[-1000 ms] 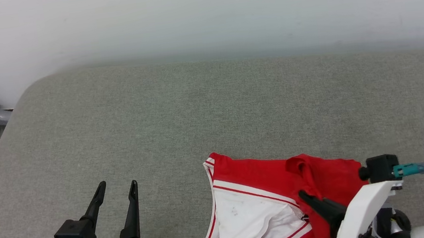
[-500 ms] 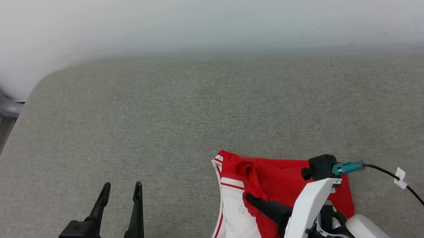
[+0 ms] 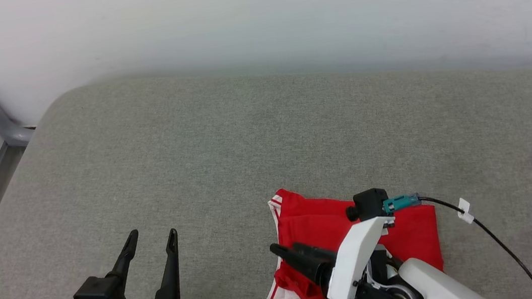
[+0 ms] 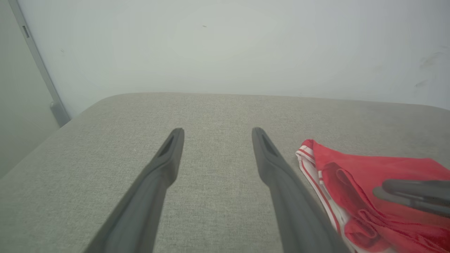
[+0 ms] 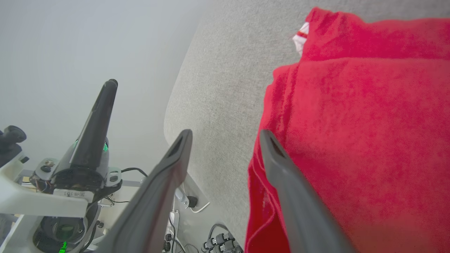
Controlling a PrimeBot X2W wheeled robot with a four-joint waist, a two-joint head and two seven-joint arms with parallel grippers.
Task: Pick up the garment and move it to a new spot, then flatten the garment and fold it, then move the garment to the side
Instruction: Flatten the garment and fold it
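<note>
1. Head view: the garment is lying as a compact red bundle at the near edge of the grey padded surface, on the robot's right side. Striped trim and a patch of white are showing at its left edge.
2. The right gripper is hovering over the left part of the bundle, with its fingers pointing toward the robot's left. In the right wrist view its two fingers are standing apart with nothing between them. One finger is lying across the red fabric, but whether it is touching cannot be told.
3. The left gripper is hanging well apart from the garment, above bare surface, with its fingers spread and holding nothing.
4. Progress, as a judgement: the folding is looking largely complete, since the print and sleeves are mostly tucked out of sight. The left edge is bunching and is not lying flat.
5. Remaining, as a judgement: the bundle is awaiting tidying of that edge, if required, and then the move to the side.
</note>
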